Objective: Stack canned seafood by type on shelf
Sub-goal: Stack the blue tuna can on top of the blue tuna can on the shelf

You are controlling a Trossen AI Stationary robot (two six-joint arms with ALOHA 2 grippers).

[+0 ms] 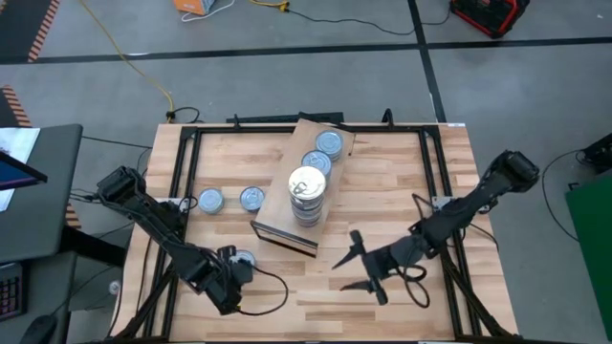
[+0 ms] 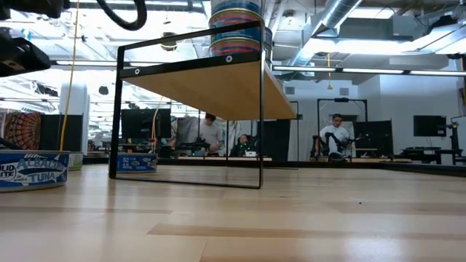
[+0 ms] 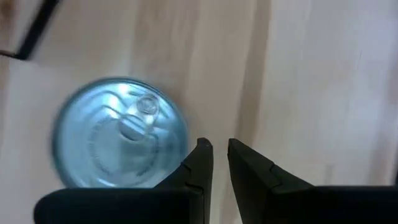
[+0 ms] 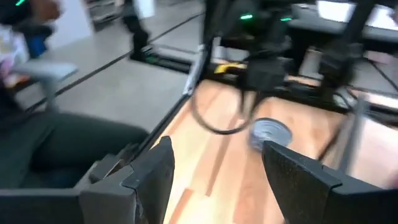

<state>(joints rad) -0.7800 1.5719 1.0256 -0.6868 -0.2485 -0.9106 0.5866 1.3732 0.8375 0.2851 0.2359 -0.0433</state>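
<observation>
The shelf [image 1: 279, 212] is a light-wood board lying slantwise mid-table; in the low view the shelf [image 2: 211, 91] stands raised on a black frame. On it are a tall stack of tins [image 1: 307, 194] with a pale lid on top and two blue-grey tins [image 1: 316, 162] [image 1: 329, 143]. Two more tins [image 1: 210, 201] [image 1: 251, 198] rest on the table left of the shelf. My left gripper [image 3: 215, 154], fingers almost together, hovers beside a blue-grey pull-tab tin [image 3: 120, 134], also the tin [image 1: 243, 257], without touching it. My right gripper [image 1: 351, 268] is open near the shelf's near corner, holding nothing.
A black frame [image 1: 182, 172] runs around the tabletop's edges. Bare wood lies between the two grippers [image 1: 296, 282] and to the right of the shelf [image 1: 392, 182]. In the low view a tuna tin [image 2: 33, 169] sits close on the left; people sit in the room beyond.
</observation>
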